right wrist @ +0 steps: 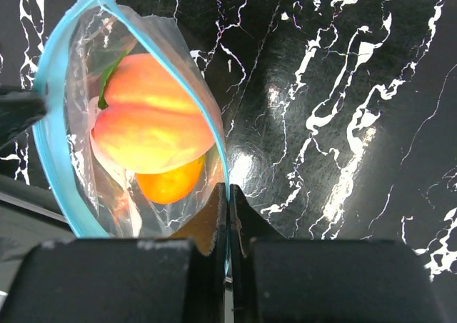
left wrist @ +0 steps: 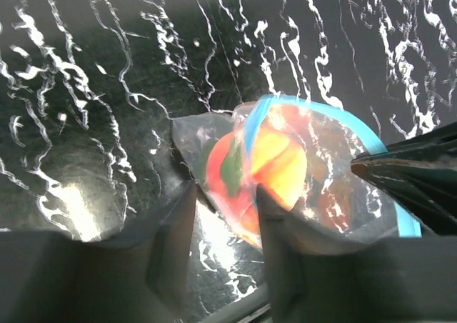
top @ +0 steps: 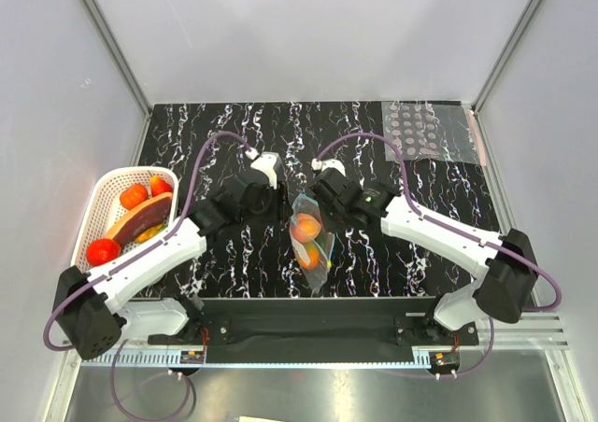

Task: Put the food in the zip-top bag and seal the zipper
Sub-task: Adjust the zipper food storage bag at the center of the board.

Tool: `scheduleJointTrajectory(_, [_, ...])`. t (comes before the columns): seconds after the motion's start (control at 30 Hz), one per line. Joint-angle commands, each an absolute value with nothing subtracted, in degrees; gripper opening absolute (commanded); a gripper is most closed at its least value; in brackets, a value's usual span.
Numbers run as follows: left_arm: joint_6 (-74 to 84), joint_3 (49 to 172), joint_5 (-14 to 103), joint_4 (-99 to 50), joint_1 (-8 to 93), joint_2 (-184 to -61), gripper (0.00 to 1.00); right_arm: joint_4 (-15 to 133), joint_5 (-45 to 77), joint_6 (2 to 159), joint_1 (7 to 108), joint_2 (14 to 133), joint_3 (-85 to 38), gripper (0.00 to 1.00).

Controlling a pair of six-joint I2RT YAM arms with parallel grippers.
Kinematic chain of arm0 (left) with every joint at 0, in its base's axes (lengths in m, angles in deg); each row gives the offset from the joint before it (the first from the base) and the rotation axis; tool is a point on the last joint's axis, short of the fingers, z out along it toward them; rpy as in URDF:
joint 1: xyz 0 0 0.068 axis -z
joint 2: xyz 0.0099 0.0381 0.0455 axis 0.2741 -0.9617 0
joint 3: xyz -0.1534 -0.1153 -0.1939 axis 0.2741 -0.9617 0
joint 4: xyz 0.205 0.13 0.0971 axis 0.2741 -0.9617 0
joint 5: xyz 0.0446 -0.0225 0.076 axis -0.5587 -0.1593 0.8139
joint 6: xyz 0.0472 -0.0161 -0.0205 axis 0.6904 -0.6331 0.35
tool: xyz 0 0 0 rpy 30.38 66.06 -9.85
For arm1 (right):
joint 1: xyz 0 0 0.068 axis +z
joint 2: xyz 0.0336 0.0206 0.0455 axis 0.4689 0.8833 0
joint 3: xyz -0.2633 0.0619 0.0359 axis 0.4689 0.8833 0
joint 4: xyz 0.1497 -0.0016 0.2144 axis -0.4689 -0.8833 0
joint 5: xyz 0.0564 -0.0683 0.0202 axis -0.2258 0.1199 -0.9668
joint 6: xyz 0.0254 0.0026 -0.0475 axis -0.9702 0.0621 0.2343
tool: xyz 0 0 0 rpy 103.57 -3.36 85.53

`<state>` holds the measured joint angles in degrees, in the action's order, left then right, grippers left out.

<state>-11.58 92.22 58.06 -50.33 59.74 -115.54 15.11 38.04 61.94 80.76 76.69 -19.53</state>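
Right wrist: right pincer (right wrist: pixel 228 203) pinches zipper (right wrist: pixel 44 94) (food (right wrist: pixel 150 116) inside zip-top bag (right wrist: pixel 86 44)).

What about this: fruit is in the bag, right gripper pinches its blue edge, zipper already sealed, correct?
Not sealed: the right wrist view shows the zipper gaping in a loop. The fruit is in the bag, and the right gripper does pinch its blue edge.

No word, label, brand or number can be read in any view. The small clear zip-top bag (right wrist: pixel 80 60) carries no print. The larger clear plastic sheet (top: pixel 432 131), at two o'clock on the black marbled bench (top: pixel 234 133), carries only grey dots.
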Motion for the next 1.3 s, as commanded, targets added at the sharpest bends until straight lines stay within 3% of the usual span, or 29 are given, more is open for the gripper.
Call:
scheduleJointTrajectory(0.0, [-7.6, 96.1, 62.2, -52.6, 59.9, -112.8, 0.5, 16.1, 40.9, 60.1, 80.1, 75.9, -19.2, 0.0])
scheduleJointTrajectory(0.27, [-6.4, 101.9, 66.0, -56.4, 59.9, -114.2, 0.78, 17.3, 42.2, 57.4, 80.2, 78.2, -18.2, 0.0])
scheduleJointTrajectory(0.4, [-7.0, 103.0, 68.1, -57.5, 59.3, -114.6, 0.83, 17.8, 42.2, 56.0, 80.2, 79.2, -18.5, 0.0])
scheduleJointTrajectory(0.57, [-10.0, 102.2, 71.1, -58.9, 55.7, -111.7, 0.98, 19.0, 42.5, 58.2, 80.1, 78.9, -18.3, 0.0])
scheduleJointTrajectory(0.9, [-7.4, 106.9, 75.3, -71.1, 42.0, -110.8, 0.99, 22.1, 44.1, 67.8, 79.9, 78.2, -14.5, 0.0])
scheduleJointTrajectory(1.07, [-7.1, 108.2, 62.9, -71.1, 21.7, -115.3, 0.99, 25.8, 39.1, 68.7, 79.5, 77.0, -11.1, 0.0])
scheduleJointTrajectory(1.27, [-13.5, 108.4, 63.0, -66.5, 5.2, -123.8, 0.98, 27.8, 31.6, 69.9, 79.3, 77.7, -11.3, 0.0])
